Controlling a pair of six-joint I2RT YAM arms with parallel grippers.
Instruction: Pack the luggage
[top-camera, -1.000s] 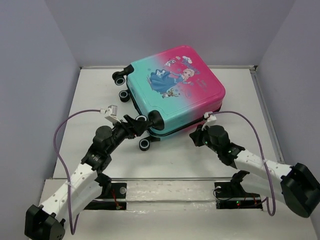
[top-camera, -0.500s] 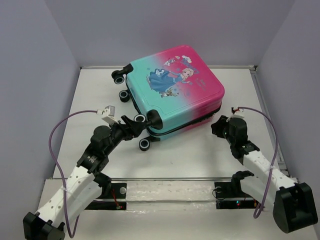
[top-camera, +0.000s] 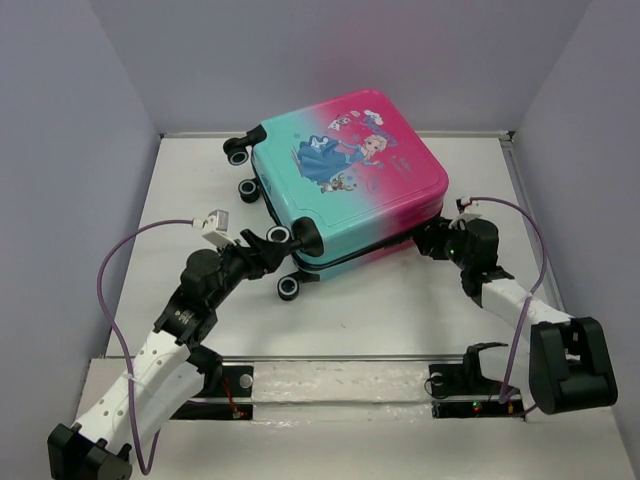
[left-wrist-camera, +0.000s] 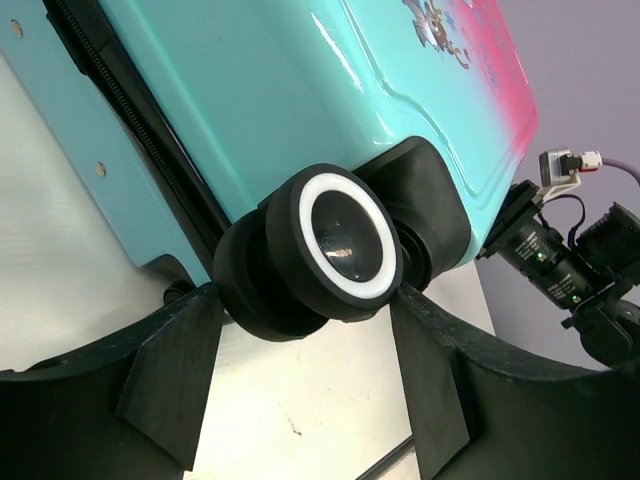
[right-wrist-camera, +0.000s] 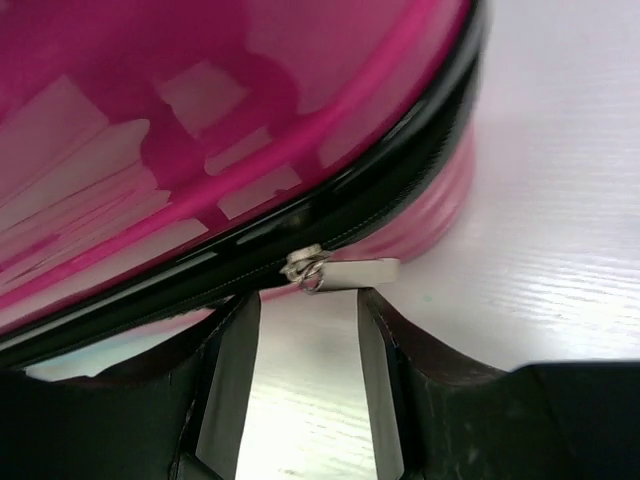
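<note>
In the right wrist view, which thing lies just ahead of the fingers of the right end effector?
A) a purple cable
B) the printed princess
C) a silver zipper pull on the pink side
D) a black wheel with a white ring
C: the zipper pull hangs from the black zipper line of the luggage, just ahead of the open right end effector.

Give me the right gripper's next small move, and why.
Probably ease the right gripper forward and close on the zipper pull: it lies just past the open fingertips on the seam of the luggage, while the left gripper holds a wheel.
</note>
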